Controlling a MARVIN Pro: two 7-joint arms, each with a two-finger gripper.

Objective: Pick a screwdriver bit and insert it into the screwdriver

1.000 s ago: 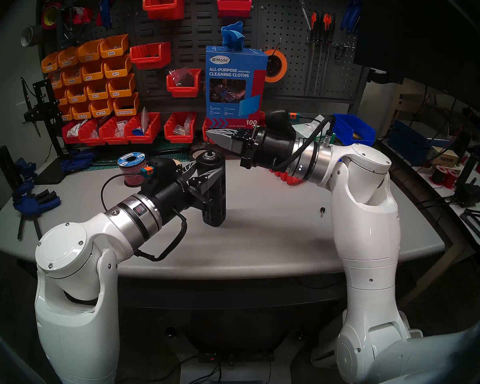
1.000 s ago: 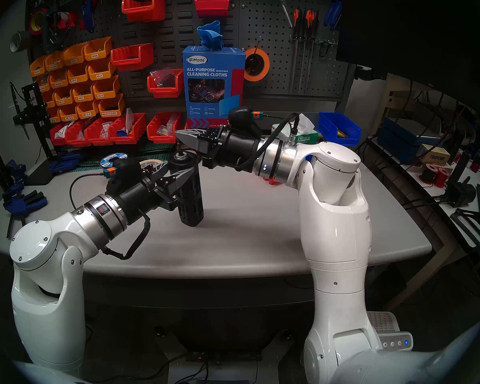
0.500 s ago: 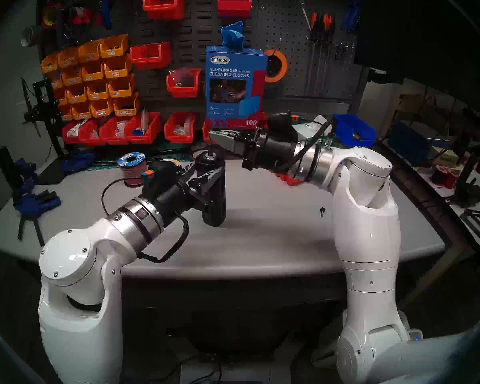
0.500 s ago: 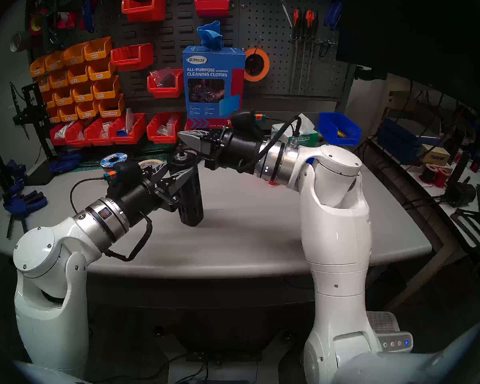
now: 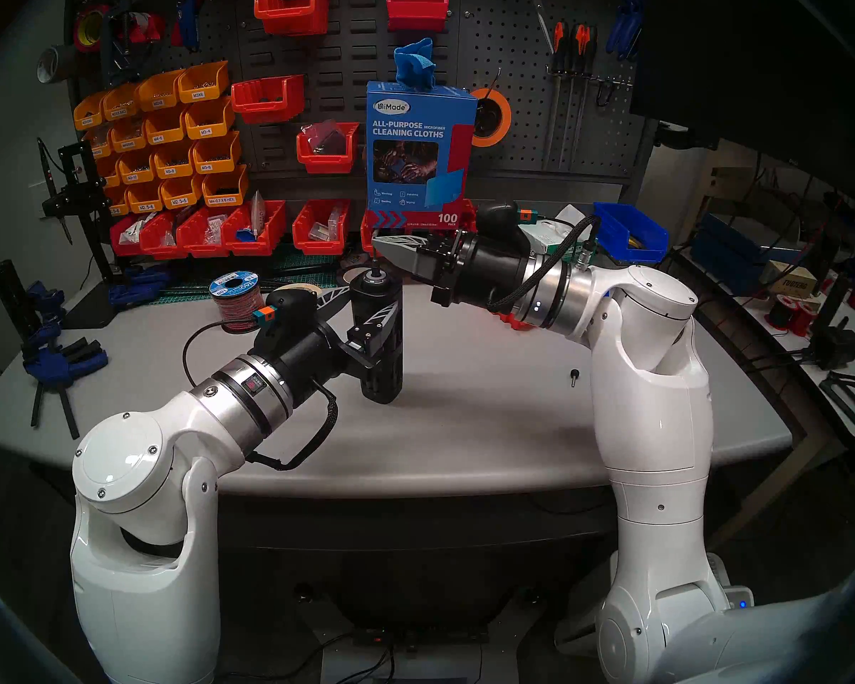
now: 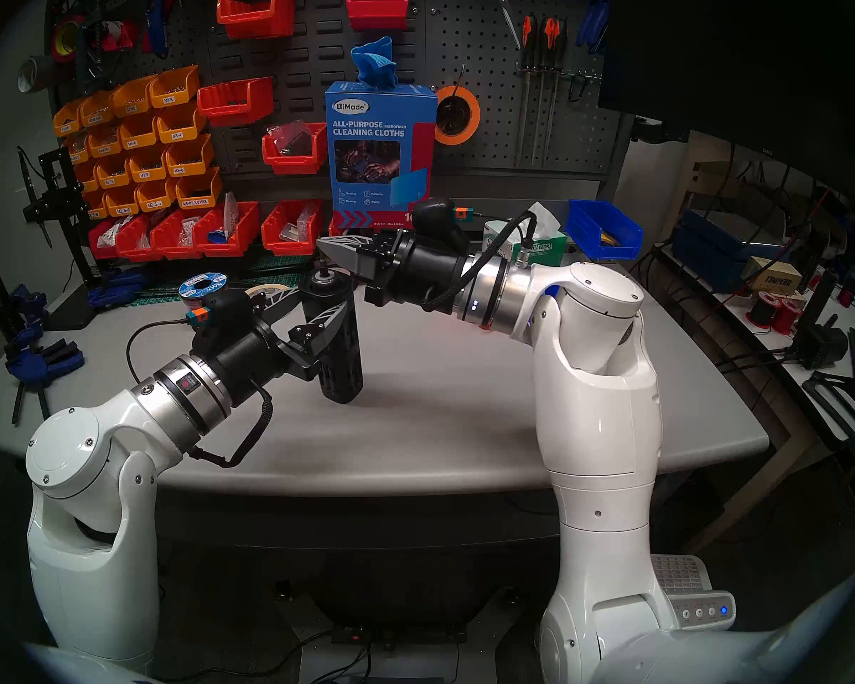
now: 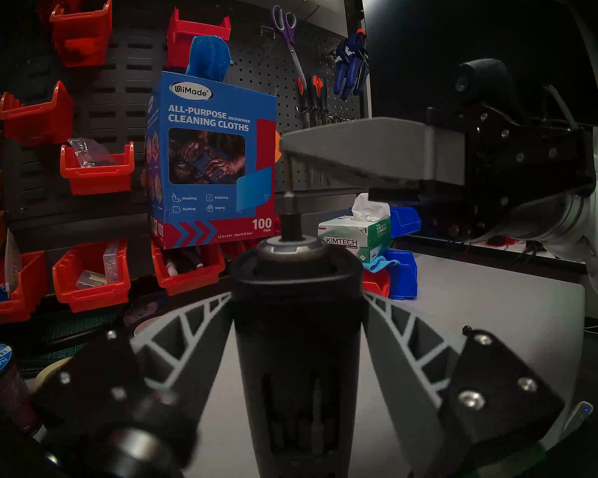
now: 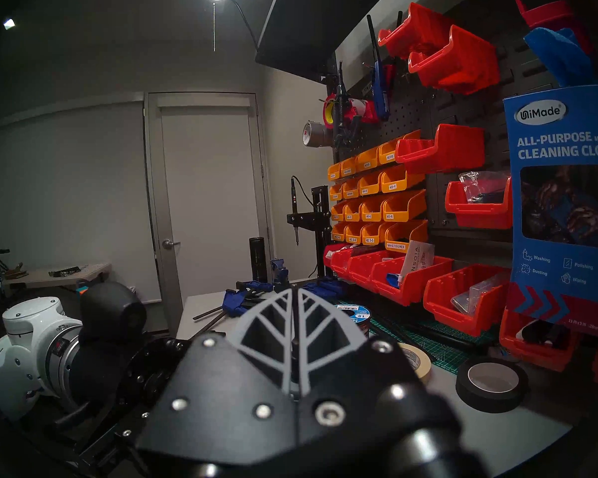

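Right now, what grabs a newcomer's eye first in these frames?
Centre of the grey table: the black screwdriver standing upright, with the left tool spread around it, fingers apart from its sides. Above it the right tool, shut on the thin screwdriver bit, holds it upright in the socket on top. Behind, a blue cleaning-cloth box stands among red and orange bins.

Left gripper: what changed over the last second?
The left gripper has opened: its fingers were clamped on the screwdriver and now stand spread beside it. The screwdriver stays upright on the table. The right gripper stays shut on the screwdriver bit, seated in the socket.
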